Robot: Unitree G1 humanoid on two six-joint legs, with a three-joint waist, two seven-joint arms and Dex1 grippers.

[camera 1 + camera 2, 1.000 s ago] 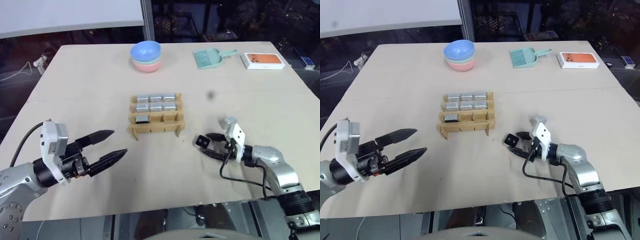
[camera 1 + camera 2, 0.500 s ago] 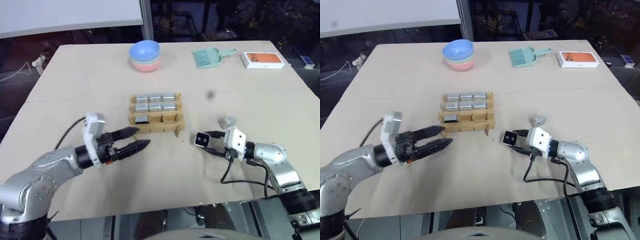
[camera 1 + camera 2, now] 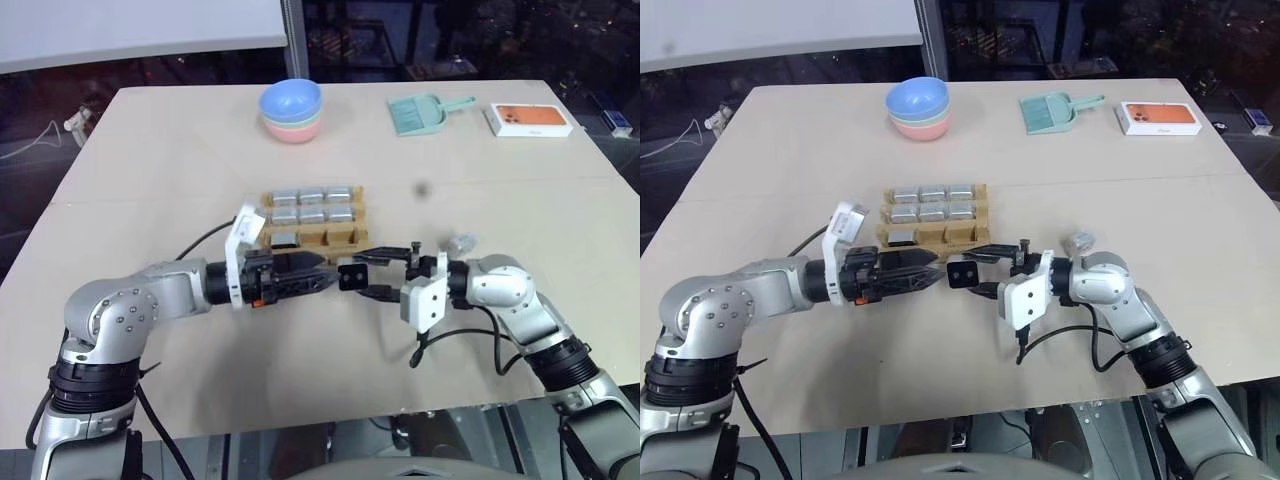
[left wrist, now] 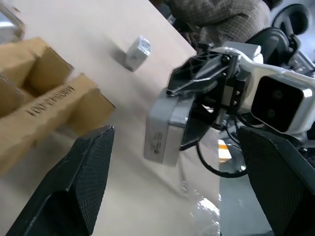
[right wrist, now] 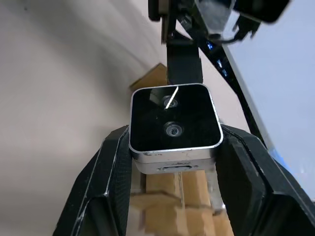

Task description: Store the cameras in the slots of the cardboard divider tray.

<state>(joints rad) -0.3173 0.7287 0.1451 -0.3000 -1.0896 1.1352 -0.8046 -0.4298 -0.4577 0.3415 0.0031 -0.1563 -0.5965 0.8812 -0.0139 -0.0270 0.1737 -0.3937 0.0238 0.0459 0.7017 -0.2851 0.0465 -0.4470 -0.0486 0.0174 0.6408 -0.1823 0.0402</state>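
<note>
I hold a camera (image 5: 174, 125) pinched in my right claw (image 3: 362, 276), lifted just in front of the cardboard tray (image 3: 352, 239), at about five o'clock from it. Seven more cameras (image 3: 312, 204) sit in the tray's slots. My left claw (image 3: 318, 276) points at the held camera from nine o'clock, its fingers (image 4: 81, 182) spread wide and empty.

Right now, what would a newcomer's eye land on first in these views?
The two arms meeting at mid-table: the right tool holds a camera out toward the open left tool, just in front of the cardboard divider tray. Next, the tray itself, with silver-sided cameras filling its two far rows. Then the stacked pastel bowls at the table's far edge.
</note>
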